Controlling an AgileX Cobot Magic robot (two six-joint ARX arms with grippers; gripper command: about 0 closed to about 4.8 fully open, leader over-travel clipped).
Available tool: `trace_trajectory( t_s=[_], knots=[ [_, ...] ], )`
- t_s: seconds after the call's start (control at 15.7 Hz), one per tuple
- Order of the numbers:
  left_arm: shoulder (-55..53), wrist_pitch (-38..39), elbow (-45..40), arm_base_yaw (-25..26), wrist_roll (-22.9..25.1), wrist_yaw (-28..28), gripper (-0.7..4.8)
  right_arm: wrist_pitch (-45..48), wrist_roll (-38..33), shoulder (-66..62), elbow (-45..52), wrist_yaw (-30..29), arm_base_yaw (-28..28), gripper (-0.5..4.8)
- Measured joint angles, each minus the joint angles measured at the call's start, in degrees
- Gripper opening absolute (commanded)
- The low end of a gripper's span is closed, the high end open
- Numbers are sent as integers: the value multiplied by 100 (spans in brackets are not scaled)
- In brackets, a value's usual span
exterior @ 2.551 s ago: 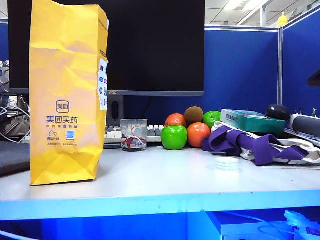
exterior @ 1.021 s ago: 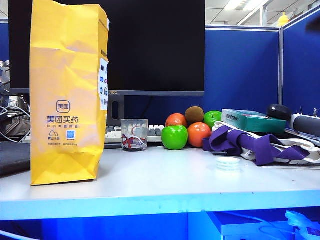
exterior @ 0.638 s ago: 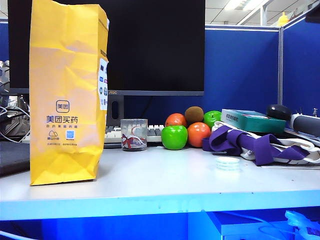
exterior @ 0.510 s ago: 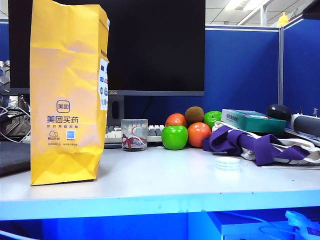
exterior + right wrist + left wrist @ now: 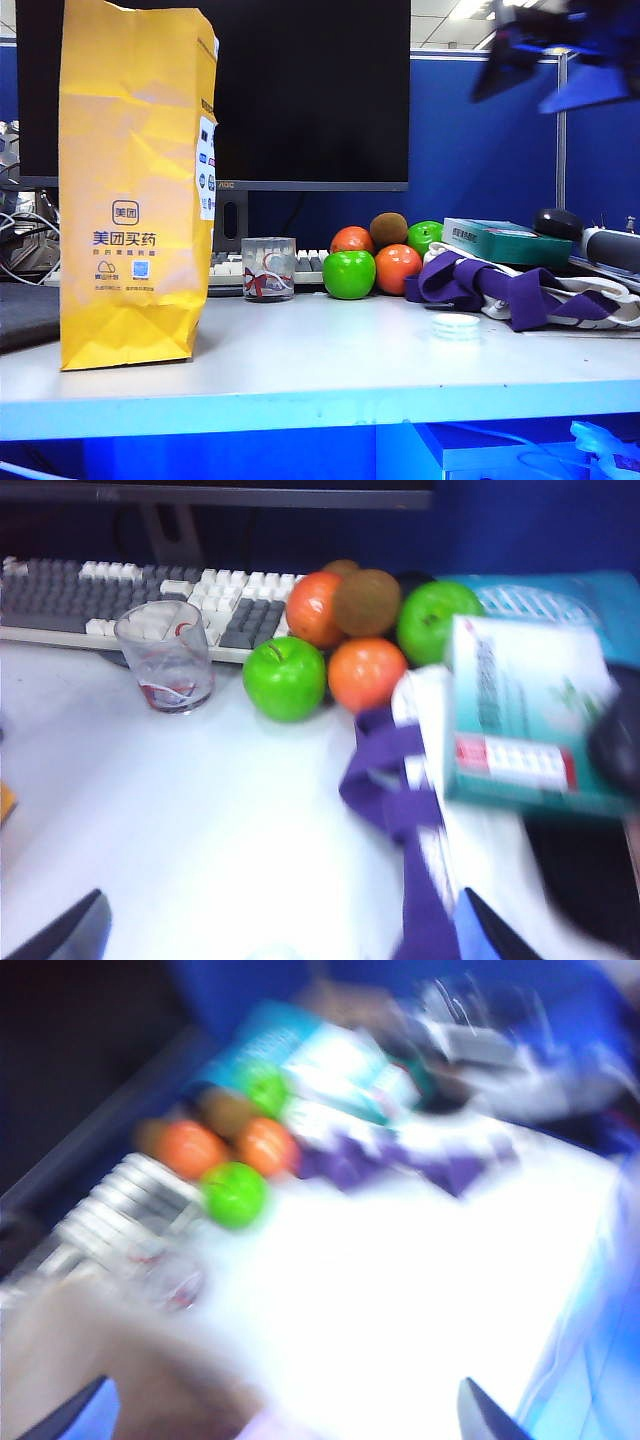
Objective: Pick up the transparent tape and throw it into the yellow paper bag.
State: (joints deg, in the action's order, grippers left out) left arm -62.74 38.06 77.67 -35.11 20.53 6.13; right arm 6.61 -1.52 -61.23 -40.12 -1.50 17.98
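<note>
Tape, the transparent tape [image 5: 456, 325], lies flat on the table [image 5: 320, 360] toward its right front, just in front of the purple-and-white cloth [image 5: 520, 290], and nothing touches it. At the table's left edge the yellow paper bag [image 5: 135, 185] stands upright, well apart from the tape. Between them, nearer the back, sit a clear glass [image 5: 268, 269] and a cluster of fruit [image 5: 375, 260] before a keyboard [image 5: 120, 590]. High above the right side, a blurred dark shape is the right arm, with its right end effector [image 5: 280, 935] over the white surface near the cloth, fingers spread wide apart and empty. Left end effector [image 5: 285, 1422] hovers over the table in a heavily blurred picture; its two finger tips show far apart, with nothing between them.
</note>
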Motion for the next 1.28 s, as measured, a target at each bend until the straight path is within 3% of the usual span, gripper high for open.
trace_trajectory(
  t_s=[0.13, 0.38, 0.77, 1.28],
  knots=[
    [-640, 28, 374, -918, 70, -695, 461, -415, 297, -588, -669, -2, -39, 479],
    [-1456, 92, 1084, -1349, -164, -632, 461, -1386, 612, -1676, -1340, -59, -46, 479],
    [-1836, 422, 1152, -1360, -107, -354, 462, -1733, 608, -2905, -1720, -573, -46, 479],
    [-2396, 437, 1158, -1370, -105, -116, 462, -1423, 608, -3733, -1801, -765, -39, 479]
  ],
)
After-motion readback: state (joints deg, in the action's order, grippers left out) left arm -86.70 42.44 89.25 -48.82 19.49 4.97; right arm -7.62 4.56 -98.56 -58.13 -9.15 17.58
